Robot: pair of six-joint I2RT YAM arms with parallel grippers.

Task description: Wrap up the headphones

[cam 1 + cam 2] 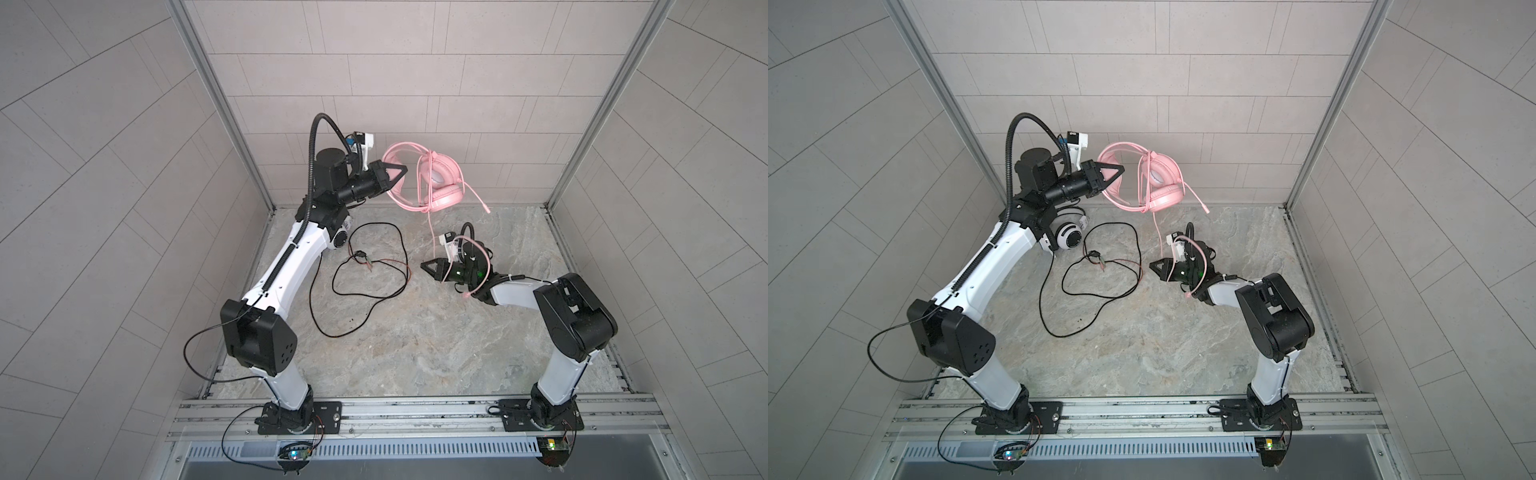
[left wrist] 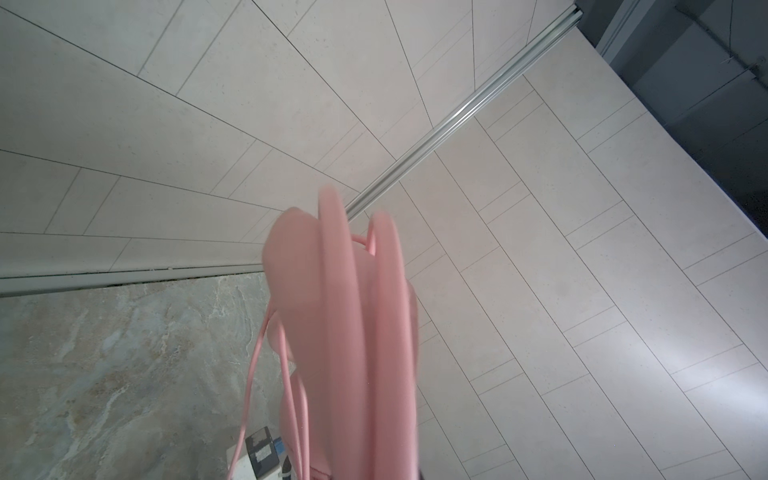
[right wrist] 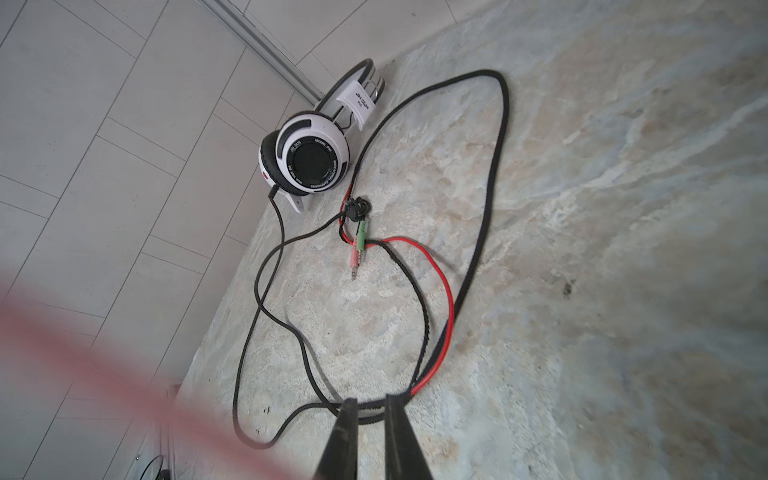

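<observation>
Marble surface (image 1: 415,353) carries white-and-black headphones (image 3: 311,162) at 10 o'clock. Pink headphones (image 1: 446,195) aloft at 12 o'clock, headband clamped in left pincer (image 1: 397,176). Black cable (image 3: 482,73) sprawls loose from 10 o'clock toward centre. Pink cable (image 1: 431,228) hangs down, drapes over body of right pincer (image 1: 428,268): near centre, tips toward 9 o'clock, jaws narrowly parted, empty.

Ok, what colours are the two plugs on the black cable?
Green and pink plugs; clearest in the right wrist view.
</observation>
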